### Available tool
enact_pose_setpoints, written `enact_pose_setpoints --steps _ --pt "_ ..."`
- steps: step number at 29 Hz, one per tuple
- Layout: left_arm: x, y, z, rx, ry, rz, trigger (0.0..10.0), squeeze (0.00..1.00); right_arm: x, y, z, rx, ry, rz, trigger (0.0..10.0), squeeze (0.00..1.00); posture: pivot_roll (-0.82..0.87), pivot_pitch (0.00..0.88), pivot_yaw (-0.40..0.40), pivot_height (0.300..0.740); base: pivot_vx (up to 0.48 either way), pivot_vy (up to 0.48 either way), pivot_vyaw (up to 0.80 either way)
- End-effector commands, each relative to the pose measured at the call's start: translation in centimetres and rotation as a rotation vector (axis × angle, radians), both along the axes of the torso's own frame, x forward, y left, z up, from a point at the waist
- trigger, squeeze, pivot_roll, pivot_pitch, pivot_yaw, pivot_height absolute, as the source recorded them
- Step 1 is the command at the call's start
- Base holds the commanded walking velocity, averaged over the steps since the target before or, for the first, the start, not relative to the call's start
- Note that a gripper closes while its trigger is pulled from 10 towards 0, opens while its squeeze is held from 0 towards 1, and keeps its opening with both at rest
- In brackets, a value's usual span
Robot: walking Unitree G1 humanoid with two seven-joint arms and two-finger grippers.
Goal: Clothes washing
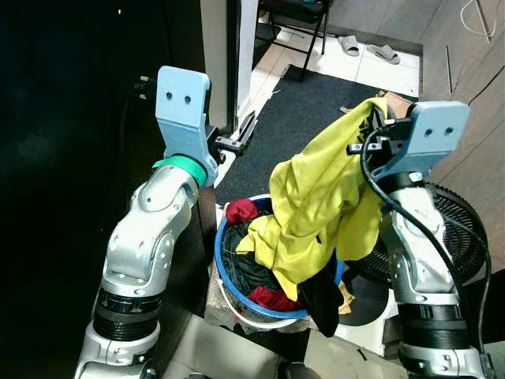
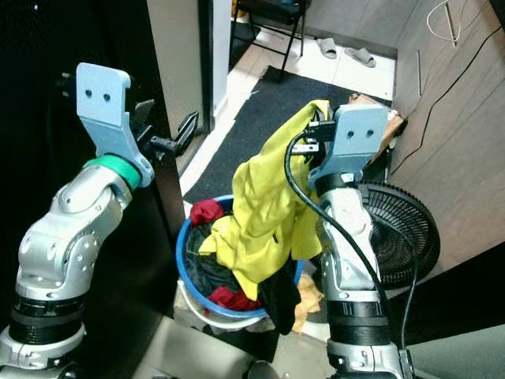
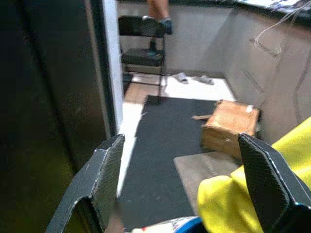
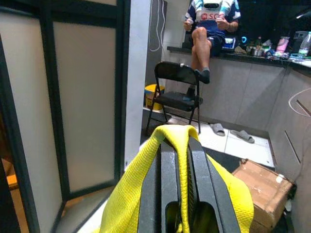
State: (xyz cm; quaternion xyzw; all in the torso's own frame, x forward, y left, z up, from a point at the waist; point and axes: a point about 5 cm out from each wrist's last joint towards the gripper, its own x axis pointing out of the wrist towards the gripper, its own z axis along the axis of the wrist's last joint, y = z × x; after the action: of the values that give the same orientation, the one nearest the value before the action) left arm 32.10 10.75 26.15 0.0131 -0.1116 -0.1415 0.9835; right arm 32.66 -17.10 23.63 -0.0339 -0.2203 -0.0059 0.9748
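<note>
The right end effector (image 4: 180,160) is clenching a yellow garment (image 1: 316,205), its two flat black fingers (image 4: 169,184) pressed almost together with a fold of the cloth pinched over and between their tips. The fabric is showing a fine ribbed knit weave up close, and it is hanging from the raised grip in soft, loose folds down over the right-hand rim of a round blue laundry basket (image 1: 222,272) with a white lower wall. The basket is holding a heap of crumpled clothes, dark green or black pieces (image 1: 246,267) in the middle and red ones (image 1: 241,210) at the far edge and near the front. The left end effector (image 3: 194,179) is hanging released, its wide, matt black fingers (image 3: 104,179) standing well apart, held above and to the left of the basket, beside a white door frame (image 1: 245,55). A dark, coarse floor mat (image 1: 304,118) is lying beyond the basket, with a brown cardboard box (image 3: 229,127) resting at its far right edge. A round black wire-grille fan (image 1: 461,237) is standing just beside the right arm. Farther back a black folding metal chair (image 4: 177,94) is standing on pale tiles near a pair of grey slippers (image 4: 233,132), and a person (image 4: 209,34) is sitting on the table behind it, wearing a shirt with red lettering.
</note>
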Motion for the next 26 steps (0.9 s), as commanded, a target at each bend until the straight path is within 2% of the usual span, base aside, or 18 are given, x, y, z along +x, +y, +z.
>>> enact_pose_setpoints --steps 1,11,15,17,23,26 --pt "0.4 1.1 -1.7 0.026 0.033 0.047 10.0 0.00 0.1 -0.4 -1.3 -0.034 0.041 -0.013 10.0 0.08 0.00 0.056 -0.026 0.740 0.000 0.000 0.00" --pt "0.9 1.7 -2.6 0.026 0.057 0.060 10.0 0.00 0.4 -0.7 -2.8 -0.066 0.092 -0.027 10.0 0.02 -0.01 0.053 -0.028 0.740 0.000 0.000 0.00" --pt "1.2 1.7 -3.1 0.023 0.077 0.066 10.0 0.00 0.4 -0.7 -4.2 -0.066 0.138 -0.017 10.0 0.02 -0.01 0.052 -0.027 0.740 0.000 0.000 0.00" --pt "1.4 1.9 -4.1 0.033 0.100 0.078 10.0 0.00 0.2 -0.7 -5.7 -0.070 0.181 -0.016 10.0 0.02 -0.01 0.056 -0.025 0.740 0.000 0.000 0.00" --pt "1.3 1.9 -4.2 0.034 0.103 0.078 10.0 0.00 0.1 -0.8 -5.9 -0.070 0.184 -0.020 10.0 0.02 -0.01 0.057 -0.025 0.740 0.000 0.000 0.00" --pt "1.3 1.4 -3.8 0.027 0.082 0.063 10.0 0.00 0.1 -1.2 -5.6 -0.063 0.170 -0.037 10.0 0.02 -0.02 0.062 -0.021 0.740 0.000 0.000 -0.30"
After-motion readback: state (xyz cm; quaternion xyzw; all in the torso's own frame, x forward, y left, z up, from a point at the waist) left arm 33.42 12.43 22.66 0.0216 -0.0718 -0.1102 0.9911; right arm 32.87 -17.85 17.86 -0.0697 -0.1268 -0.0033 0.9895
